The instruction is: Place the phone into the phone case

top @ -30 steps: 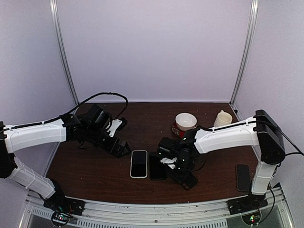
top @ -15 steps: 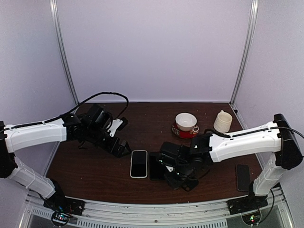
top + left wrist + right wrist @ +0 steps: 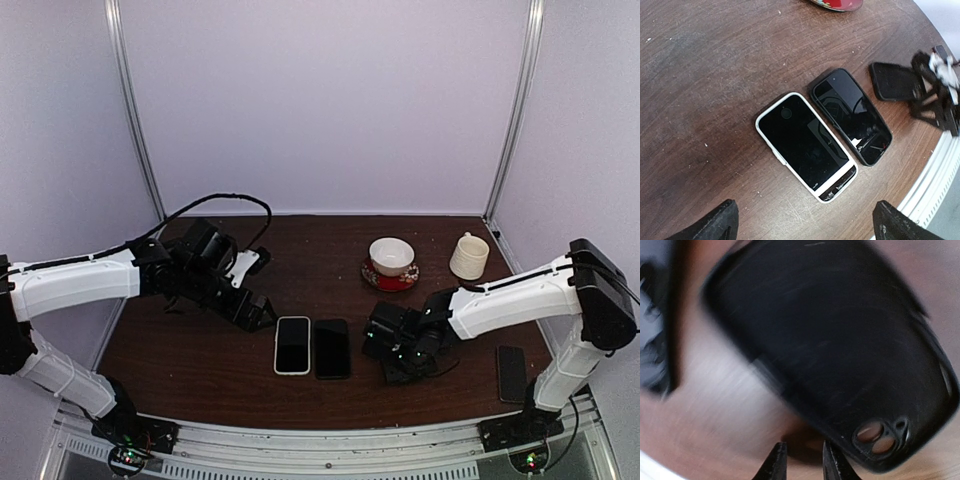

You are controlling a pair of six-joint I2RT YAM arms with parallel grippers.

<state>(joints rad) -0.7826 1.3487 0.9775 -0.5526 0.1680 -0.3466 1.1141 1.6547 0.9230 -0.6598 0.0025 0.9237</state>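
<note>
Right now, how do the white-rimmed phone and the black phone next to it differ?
The white-rimmed phone has a white frame around its dark face; the black phone is black all over. The white-rimmed phone lies on the left arm's side; the black phone lies between it and the black case. Both lie flat on the table, side by side and roughly parallel, screens dark.

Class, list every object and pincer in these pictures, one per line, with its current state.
White-rimmed phone: flat, screen up, dark.
Black phone: flat, screen up, dark, uncased.
Black case: empty, on the table.
Bowl: upright on red saucer.
Third phone: flat, near the table's right edge.
Left pincer: wide open, empty.
Right pincer: slightly open, nothing between its tips.
</note>
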